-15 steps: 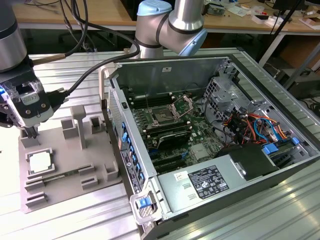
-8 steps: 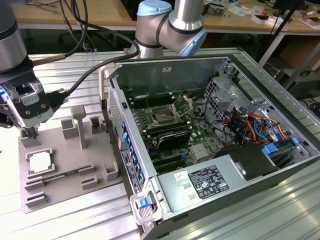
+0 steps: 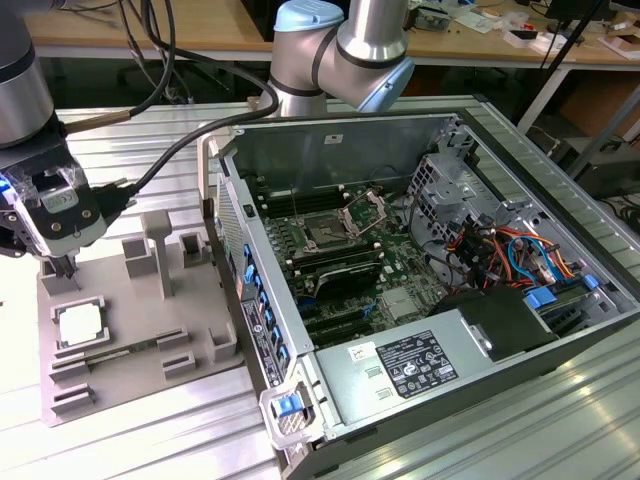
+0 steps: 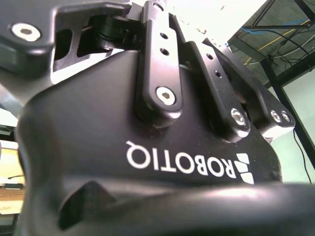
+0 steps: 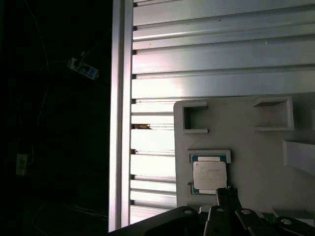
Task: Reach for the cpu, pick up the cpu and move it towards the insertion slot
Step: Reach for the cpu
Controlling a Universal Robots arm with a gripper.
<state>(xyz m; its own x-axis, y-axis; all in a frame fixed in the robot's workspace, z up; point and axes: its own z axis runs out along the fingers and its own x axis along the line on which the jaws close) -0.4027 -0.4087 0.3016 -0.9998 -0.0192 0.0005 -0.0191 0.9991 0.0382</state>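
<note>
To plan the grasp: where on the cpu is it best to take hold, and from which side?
By two opposite edges, from straight above. The cpu lies flat in a recess of the tray, top face bare; the low rim at its corners probably blocks any sideways approach.

Silver-white cpu [image 3: 78,324], grey tray [image 3: 122,300], green circuit board [image 3: 402,256], ribbed silver table [image 3: 150,450]

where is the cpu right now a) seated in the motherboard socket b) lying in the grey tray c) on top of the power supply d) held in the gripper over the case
b: the cpu lies flat in the grey tray, with the gripper close over it.
</note>
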